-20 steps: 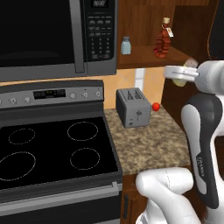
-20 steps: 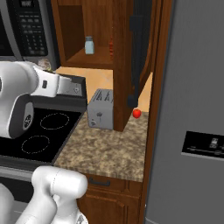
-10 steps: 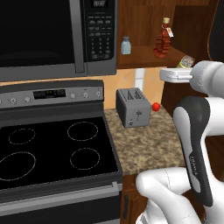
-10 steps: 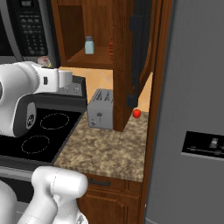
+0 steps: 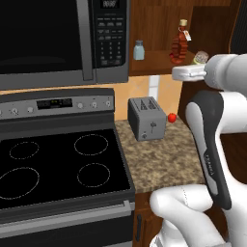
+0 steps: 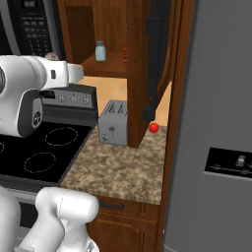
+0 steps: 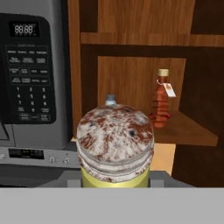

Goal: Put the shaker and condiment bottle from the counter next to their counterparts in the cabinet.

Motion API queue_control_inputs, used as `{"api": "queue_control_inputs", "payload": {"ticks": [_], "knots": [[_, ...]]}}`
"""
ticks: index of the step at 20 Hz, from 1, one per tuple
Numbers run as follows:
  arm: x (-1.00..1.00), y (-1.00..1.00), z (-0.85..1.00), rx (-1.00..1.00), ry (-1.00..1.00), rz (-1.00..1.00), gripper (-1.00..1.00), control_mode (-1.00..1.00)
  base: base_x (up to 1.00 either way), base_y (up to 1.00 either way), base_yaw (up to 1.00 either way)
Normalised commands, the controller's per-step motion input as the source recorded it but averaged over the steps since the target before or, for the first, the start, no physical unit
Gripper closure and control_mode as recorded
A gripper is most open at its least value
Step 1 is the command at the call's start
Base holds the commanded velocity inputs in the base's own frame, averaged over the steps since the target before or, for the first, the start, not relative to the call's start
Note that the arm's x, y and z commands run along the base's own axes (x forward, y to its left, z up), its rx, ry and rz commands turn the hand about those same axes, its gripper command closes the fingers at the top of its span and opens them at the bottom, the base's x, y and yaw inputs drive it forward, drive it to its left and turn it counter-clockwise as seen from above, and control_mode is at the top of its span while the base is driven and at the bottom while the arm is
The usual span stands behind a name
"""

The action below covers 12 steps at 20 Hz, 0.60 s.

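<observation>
- Shaker (image 7: 115,142): yellow-green body, speckled grey cap, upright, raised in front of the cabinet (image 5: 212,29) shelf.
- Bottle (image 5: 179,42): amber-red, ribbed, tan cap, white tag, upright on the cabinet shelf.
- Blue shaker (image 5: 139,50): upright on the same shelf, left of the bottle.
- Counter (image 5: 159,157): speckled brown, below the cabinet.

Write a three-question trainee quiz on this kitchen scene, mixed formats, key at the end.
1. True or false: the bottle stands on the cabinet shelf.
2. What does the gripper hold? A) toaster B) shaker C) bottle
3. Fill in: on the counter, the small red item lies beside the ____.

Key: 1 true; 2 B, the shaker; 3 toaster.
</observation>
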Motion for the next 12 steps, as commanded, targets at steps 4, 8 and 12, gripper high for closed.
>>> {"api": "queue_control_inputs", "payload": {"ticks": [4, 8, 12], "knots": [[0.16, -0.04, 0.00, -0.06, 0.00, 0.00, 1.00, -1.00, 0.00, 0.00, 0.00], [0.13, -0.15, 0.00, -0.02, 0.00, 0.00, 1.00, -1.00, 0.00, 0.00, 0.00], [0.10, -0.06, -0.01, -0.03, 0.00, 0.03, 1.00, -1.00, 0.00, 0.00, 0.00]]}}
